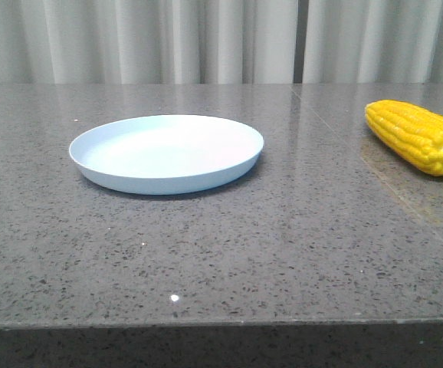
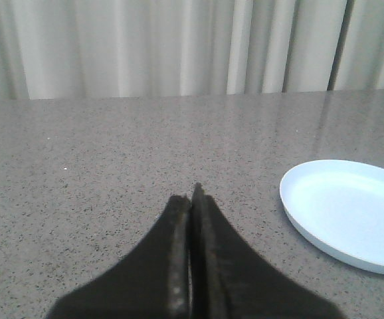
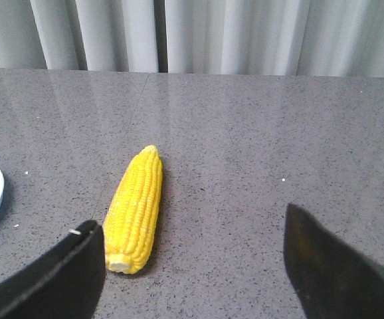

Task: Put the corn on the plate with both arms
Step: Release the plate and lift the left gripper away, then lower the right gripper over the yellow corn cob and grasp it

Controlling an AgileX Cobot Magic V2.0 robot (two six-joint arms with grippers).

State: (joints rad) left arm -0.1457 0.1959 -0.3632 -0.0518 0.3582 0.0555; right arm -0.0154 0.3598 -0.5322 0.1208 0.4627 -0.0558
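1. We see the corn cob (image 1: 418, 136) lying flat on the grey speckled surface (image 1: 229, 245), well apart from the pale blue plate (image 1: 166, 152), to its right.
2. Its long axis runs diagonally, pale stub end nearest us, tapered tip pointing away toward the curtain (image 1: 206, 38).
3. Our left tool (image 2: 191, 199) is pressed closed on nothing, high above the table.
4. Our right tool (image 3: 192, 256) gapes wide, held high above the table.

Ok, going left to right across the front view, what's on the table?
Pale blue plate → yellow corn, lying at the right edge of the view. They sit well apart, and no gripper shows in this view.
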